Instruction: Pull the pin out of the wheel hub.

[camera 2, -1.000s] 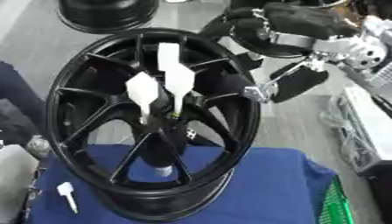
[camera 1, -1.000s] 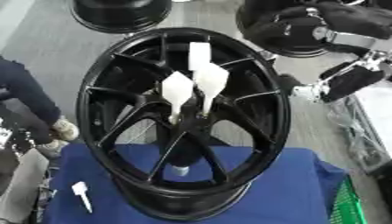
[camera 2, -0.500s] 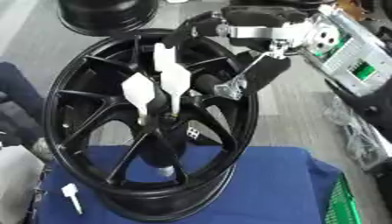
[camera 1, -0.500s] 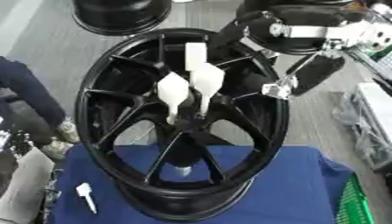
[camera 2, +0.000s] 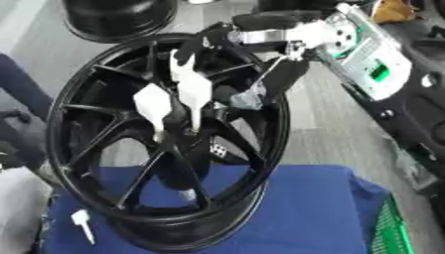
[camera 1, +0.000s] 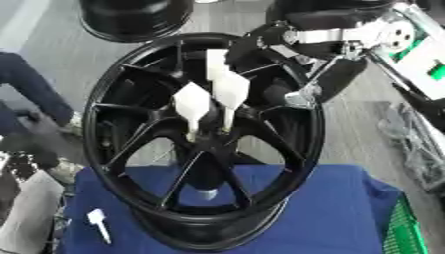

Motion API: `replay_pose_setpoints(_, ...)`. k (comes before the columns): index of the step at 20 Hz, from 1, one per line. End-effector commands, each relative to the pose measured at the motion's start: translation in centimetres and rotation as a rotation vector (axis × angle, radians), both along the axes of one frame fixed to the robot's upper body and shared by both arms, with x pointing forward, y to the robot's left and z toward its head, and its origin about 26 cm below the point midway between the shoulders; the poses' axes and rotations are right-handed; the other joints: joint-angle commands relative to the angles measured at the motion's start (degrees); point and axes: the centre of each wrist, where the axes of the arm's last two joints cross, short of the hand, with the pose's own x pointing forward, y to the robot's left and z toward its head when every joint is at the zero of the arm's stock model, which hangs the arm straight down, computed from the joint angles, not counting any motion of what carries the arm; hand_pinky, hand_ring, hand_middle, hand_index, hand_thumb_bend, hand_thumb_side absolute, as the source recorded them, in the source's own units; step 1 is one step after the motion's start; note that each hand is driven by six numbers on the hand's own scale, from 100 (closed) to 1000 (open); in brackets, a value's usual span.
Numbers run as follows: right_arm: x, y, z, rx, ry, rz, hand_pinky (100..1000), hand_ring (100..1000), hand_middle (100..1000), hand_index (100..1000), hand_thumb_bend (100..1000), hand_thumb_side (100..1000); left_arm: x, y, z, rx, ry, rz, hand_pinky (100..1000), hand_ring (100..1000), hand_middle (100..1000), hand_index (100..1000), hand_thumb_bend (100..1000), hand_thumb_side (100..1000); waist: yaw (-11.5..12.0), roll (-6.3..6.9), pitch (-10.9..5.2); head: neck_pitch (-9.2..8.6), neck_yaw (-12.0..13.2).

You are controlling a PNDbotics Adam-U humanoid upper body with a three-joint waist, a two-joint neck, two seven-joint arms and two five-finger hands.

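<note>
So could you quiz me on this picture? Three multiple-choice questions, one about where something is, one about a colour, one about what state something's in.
1. Where does the loose white pin lie?
A. On the blue cloth, left of the wheel's base
B. On top of the green crate
C. In the robot's hand

2. What colour is the wheel?
A. Silver
B. Black
C. Red

3. How do the pins at the hub stand?
A. All lying on the floor
B. Still stuck in the hub
C. Held by the left hand

Answers:
1. A: the loose pin rests on the blue cloth by the lower left of the wheel.
2. B: rim and spokes are black throughout.
3. B: the white pins stand at the hub, with the right hand close beside them on the right.
</note>
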Motion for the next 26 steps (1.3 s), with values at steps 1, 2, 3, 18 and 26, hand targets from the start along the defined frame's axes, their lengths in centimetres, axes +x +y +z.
replay_pose_setpoints(1,0.5,0.0,0.8,-0.007,-0.020,0.001,828,816,855,961,100,327,0.0,0.1,0.5,0.008,-0.021,-0.003,726,576,573,655,386,741,0.11,0.31,-0.89,-0.12,-0.27)
replay_pose_setpoints(2,0.7,0.1,0.7,-0.011,-0.019,0.000,828,816,854,961,100,333,0.0,0.1,0.5,0.007,-0.021,-0.003,726,576,573,655,386,741,0.15,0.35,-0.91,-0.12,-0.33)
replay_pose_setpoints(3,0.8,0.2,0.5,-0.016,-0.018,-0.002,829,816,855,961,100,341,0.0,0.1,0.5,0.006,-0.021,-0.004,726,576,574,655,386,741,0.18,0.38,-0.93,-0.12,-0.39)
replay_pose_setpoints(18,2.5,0.8,-0.6,-0.066,-0.081,-0.041,842,830,878,967,100,317,0.0,0.0,0.4,0.004,-0.021,-0.008,727,577,574,656,386,741,0.44,0.52,-0.99,-0.12,-0.97)
replay_pose_setpoints(26,3.3,0.9,-1.1,-0.095,-0.118,-0.071,855,849,894,970,100,301,0.1,-0.1,0.5,0.003,-0.022,-0.014,728,578,574,656,387,742,0.63,0.50,-0.94,-0.12,-1.18)
